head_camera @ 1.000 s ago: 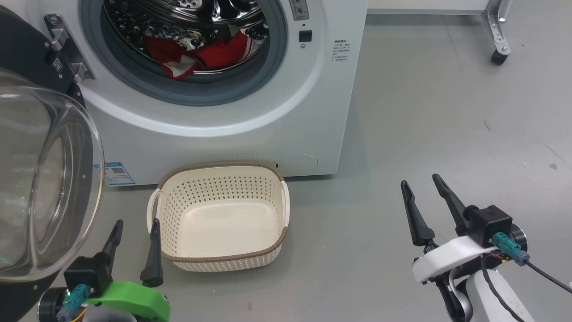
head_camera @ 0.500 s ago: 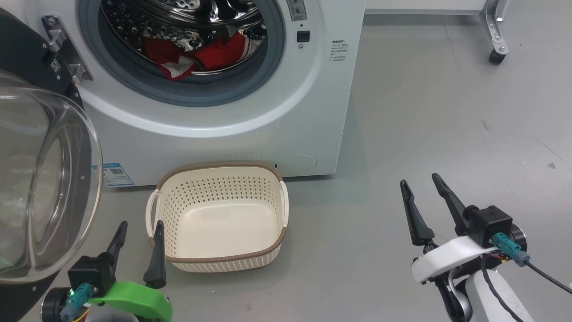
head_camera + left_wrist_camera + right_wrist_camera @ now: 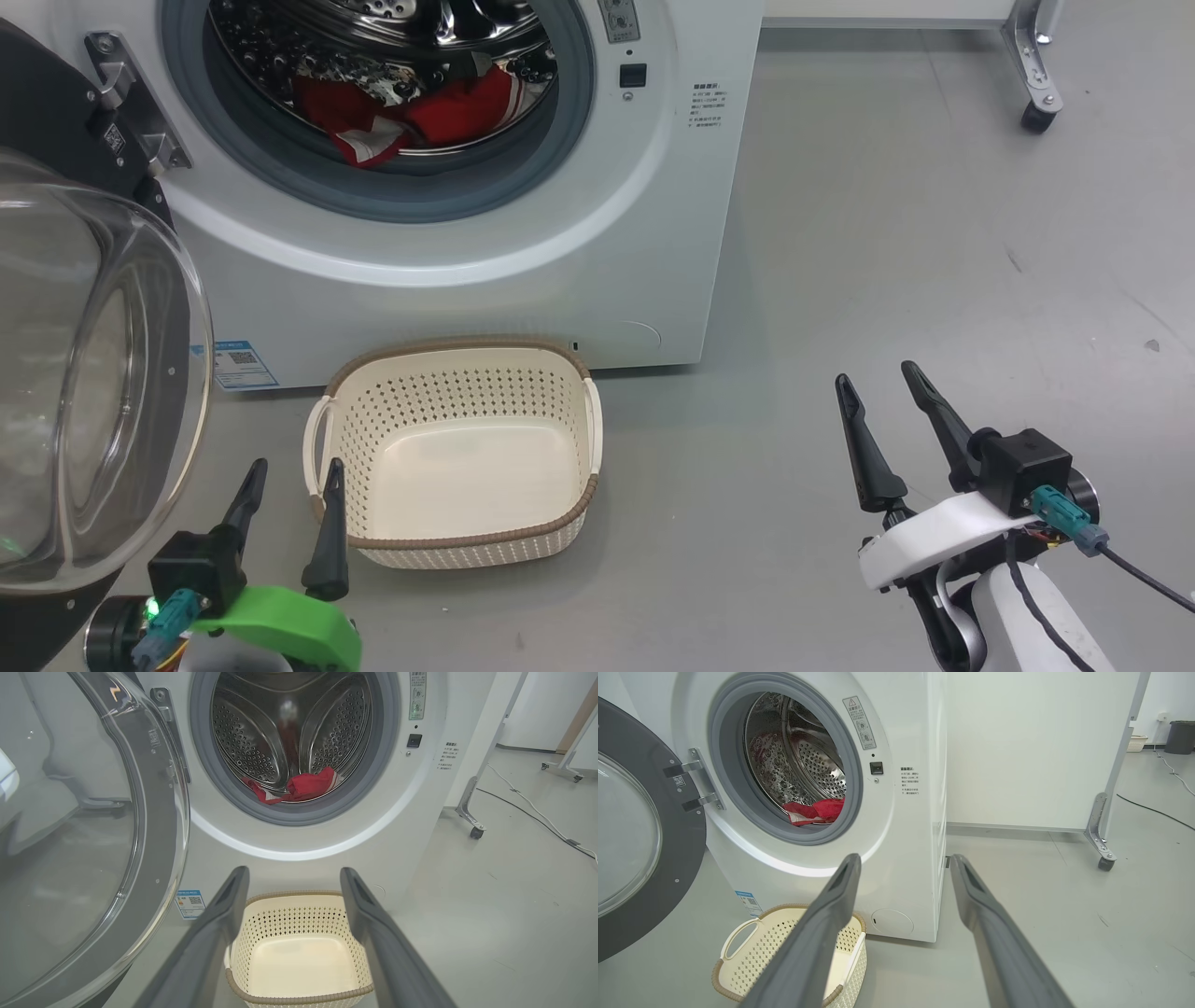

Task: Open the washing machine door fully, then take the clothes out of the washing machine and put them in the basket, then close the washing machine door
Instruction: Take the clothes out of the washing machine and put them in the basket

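The white washing machine (image 3: 523, 271) stands ahead with its door (image 3: 84, 373) swung wide to the left, glass bowl facing me. Red clothes (image 3: 411, 117) with white trim lie at the bottom of the steel drum, also in the left wrist view (image 3: 299, 786) and right wrist view (image 3: 815, 811). The cream basket (image 3: 457, 453) sits empty on the floor in front of the machine. My left gripper (image 3: 294, 471) is open just left of the basket's near corner. My right gripper (image 3: 876, 390) is open over bare floor to the right, holding nothing.
Grey floor (image 3: 934, 233) stretches to the right of the machine. A metal frame leg on a caster (image 3: 1036, 117) stands at the far right, beside a white panel (image 3: 1036, 746). A cable (image 3: 537, 819) runs across the floor further off.
My left gripper has edged slightly right and forward, toward the basket's near left corner. The head view has shifted a little. The right gripper, the door and the clothes look unchanged.
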`<state>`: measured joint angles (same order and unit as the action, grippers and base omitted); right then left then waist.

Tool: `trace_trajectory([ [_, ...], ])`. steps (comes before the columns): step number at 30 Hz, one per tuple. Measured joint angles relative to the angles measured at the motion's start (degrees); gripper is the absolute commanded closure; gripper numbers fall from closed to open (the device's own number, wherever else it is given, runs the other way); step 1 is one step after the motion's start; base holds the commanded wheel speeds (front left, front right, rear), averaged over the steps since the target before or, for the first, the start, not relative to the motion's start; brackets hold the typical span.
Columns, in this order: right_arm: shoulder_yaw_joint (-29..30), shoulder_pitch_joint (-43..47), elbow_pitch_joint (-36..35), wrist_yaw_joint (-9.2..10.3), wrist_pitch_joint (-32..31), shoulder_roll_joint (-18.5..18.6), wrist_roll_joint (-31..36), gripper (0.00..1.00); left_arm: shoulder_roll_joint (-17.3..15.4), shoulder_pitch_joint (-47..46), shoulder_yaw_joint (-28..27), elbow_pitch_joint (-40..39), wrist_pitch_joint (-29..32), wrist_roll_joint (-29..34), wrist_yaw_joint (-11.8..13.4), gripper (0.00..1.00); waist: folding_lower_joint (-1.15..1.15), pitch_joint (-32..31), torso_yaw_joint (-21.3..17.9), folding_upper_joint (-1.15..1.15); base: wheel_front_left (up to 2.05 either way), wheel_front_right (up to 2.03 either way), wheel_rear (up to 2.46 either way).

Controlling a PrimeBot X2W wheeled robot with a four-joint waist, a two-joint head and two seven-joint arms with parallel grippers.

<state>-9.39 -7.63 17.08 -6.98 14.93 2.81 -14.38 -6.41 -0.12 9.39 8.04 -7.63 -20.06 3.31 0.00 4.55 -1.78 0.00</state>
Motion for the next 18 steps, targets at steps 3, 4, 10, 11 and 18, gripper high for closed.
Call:
trace_trajectory([
  [3, 0.01, 0.01, -0.01, 0.00, 0.00, 0.00, 0.00, 0.00, 0.00, 0.00, 0.04, -0.42, 0.00, 0.09, 0.00, 0.00, 0.00, 0.00, -0.02, 0.00, 0.47, -0.47, 0.00],
  [4, 0.01, 0.01, -0.01, 0.00, 0.00, 0.00, -0.01, 0.00, 0.00, 0.00, 0.07, -0.54, 0.01, 0.09, 0.00, 0.00, 0.00, 0.00, -0.03, 0.00, 0.56, -0.56, 0.00],
  [10, -0.03, 0.09, -0.03, 0.00, 0.00, -0.01, -0.16, 0.00, -0.01, 0.00, 0.03, -1.09, -0.01, 0.70, 0.53, 0.00, 0.00, 0.02, -0.05, 0.00, 0.70, -0.70, 0.00],
  [11, -0.03, 0.11, -0.03, 0.00, 0.00, -0.01, -0.16, 0.00, -0.01, 0.00, 0.03, -1.11, -0.01, 0.88, 0.57, 0.00, 0.00, 0.02, -0.05, 0.00, 0.85, -0.85, 0.00],
  [18, -0.20, 0.25, 0.01, 0.00, 0.00, -0.01, -0.21, 0.00, 0.05, 0.00, 0.26, -1.60, -0.01, 0.89, 0.66, 0.00, 0.00, 0.01, 0.02, 0.00, 1.00, -1.00, 0.00],
])
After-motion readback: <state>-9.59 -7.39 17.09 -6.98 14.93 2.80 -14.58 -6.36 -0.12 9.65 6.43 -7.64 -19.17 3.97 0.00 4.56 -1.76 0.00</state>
